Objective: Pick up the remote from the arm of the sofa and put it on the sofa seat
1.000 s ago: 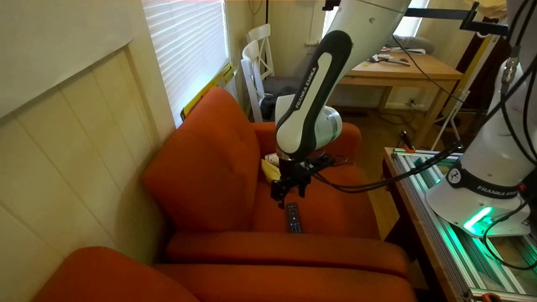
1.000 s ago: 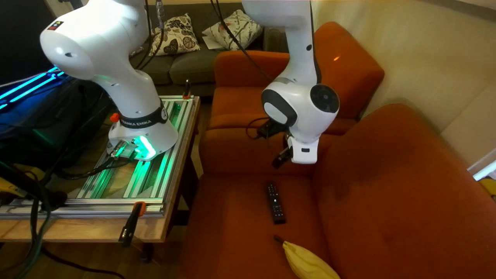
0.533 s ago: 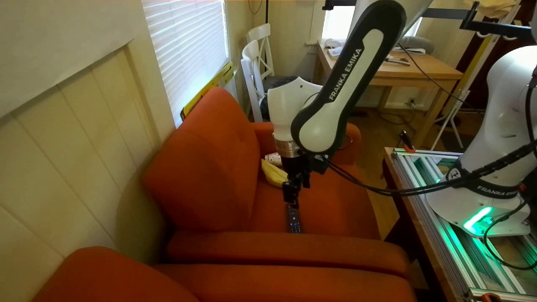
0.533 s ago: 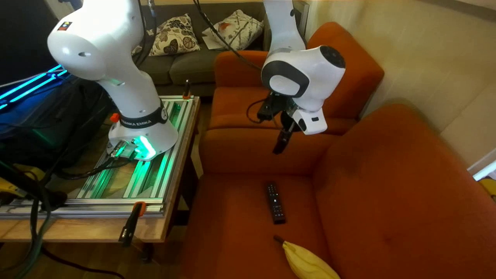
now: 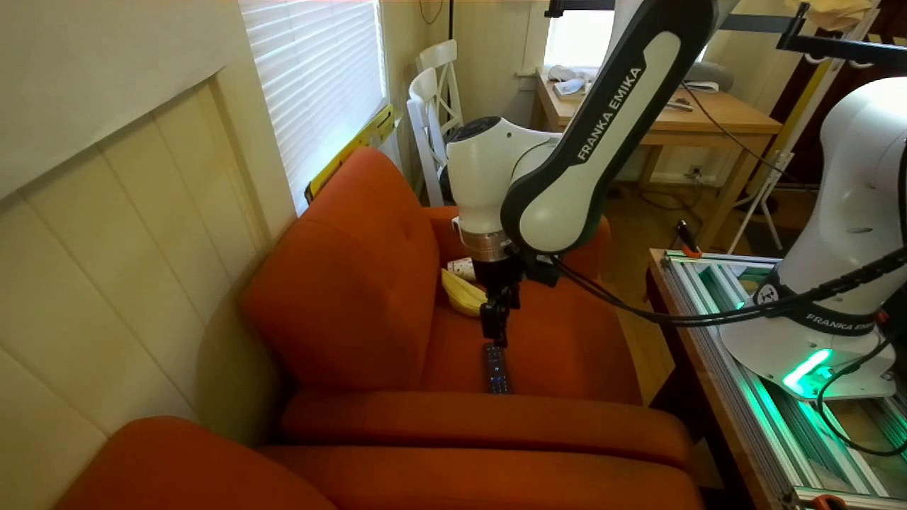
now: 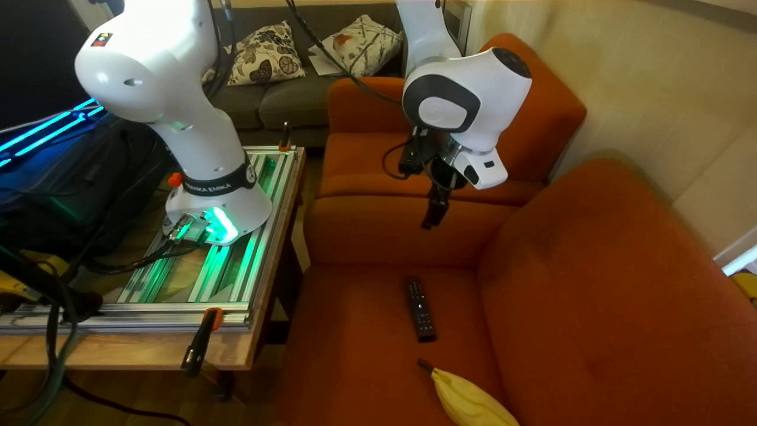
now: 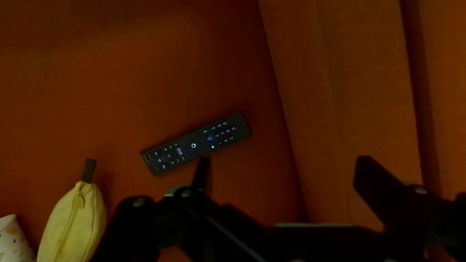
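The black remote lies flat on the orange-red sofa seat, near the sofa arm. It also shows in an exterior view and in the wrist view, left of the arm of the sofa. My gripper is open with nothing between its fingers. In the wrist view its left fingertip overlaps the remote's lower edge, and its right finger is over the sofa arm. In an exterior view my gripper hangs above the remote, before the sofa arm, apart from both.
A yellow banana-shaped pouch lies on the seat beyond the remote, with a white patterned item beside it. The tall back cushion rises along one side. The robot's table stands before the sofa. A second orange-red sofa adjoins the arm.
My gripper has lifted and shifted toward the sofa arm, and the wrist has turned. Most of this motion came in the first half second. The remote and the banana-shaped pouch have not moved.
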